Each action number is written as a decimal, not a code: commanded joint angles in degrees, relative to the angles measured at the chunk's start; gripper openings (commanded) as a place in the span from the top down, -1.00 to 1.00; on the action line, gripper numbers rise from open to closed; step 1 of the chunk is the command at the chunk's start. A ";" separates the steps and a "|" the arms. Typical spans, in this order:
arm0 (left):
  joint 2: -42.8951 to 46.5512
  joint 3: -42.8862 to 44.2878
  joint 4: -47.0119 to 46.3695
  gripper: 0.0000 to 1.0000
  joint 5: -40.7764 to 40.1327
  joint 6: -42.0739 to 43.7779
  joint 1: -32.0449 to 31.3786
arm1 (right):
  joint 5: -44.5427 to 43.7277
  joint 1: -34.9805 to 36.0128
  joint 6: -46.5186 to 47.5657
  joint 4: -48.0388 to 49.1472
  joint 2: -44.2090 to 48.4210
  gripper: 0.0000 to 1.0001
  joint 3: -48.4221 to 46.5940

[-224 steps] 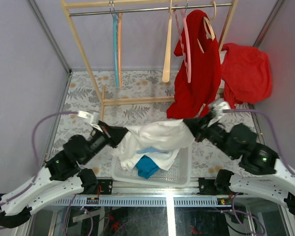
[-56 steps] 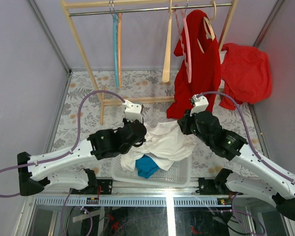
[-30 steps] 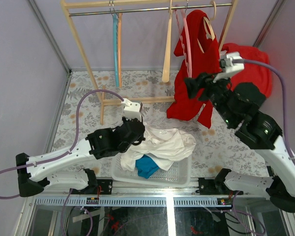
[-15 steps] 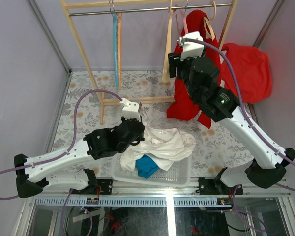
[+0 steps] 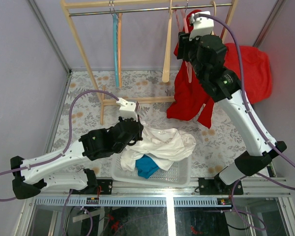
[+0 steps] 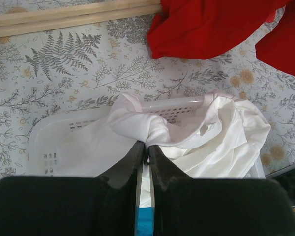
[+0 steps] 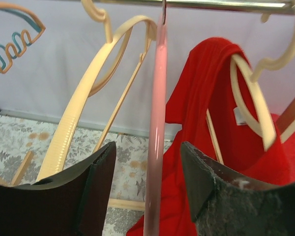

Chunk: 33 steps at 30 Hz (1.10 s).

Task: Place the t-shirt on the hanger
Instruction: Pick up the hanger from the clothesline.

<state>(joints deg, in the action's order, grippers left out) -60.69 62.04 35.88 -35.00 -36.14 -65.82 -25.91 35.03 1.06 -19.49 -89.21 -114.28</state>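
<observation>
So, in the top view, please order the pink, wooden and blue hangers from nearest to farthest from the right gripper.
1. Pink hanger, at the right gripper's open jaws.
2. Wooden hanger, just left.
3. Blue hanger, far left on the rail.

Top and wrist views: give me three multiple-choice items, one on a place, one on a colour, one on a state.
1. Where is the pink hanger?
A. Flat on the table
B. On the rail, between the open right fingers
C. Leaning on the wall

2. What colour is the cloth showing from under the t-shirt in the basket?
A. Green
B. Yellow
C. Blue

3. What state are the left fingers in?
A. Shut on the t-shirt
B. Wide open
C. Shut on a red garment

Answers:
1 B: its wire hook goes up to the rail and one finger stands on each side of it.
2 C: blue shows below the white folds.
3 A: the tips are together, pinching a white fold.
</observation>
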 commanded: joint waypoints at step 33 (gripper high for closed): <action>1.85 3.04 0.72 0.87 -1.97 2.13 0.24 | 6.39 -6.04 -2.46 0.54 5.89 1.00 -3.10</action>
<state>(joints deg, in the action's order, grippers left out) -60.03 63.22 37.30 -35.09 -34.81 -65.82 -18.46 29.28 -2.13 -24.45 -88.18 -117.05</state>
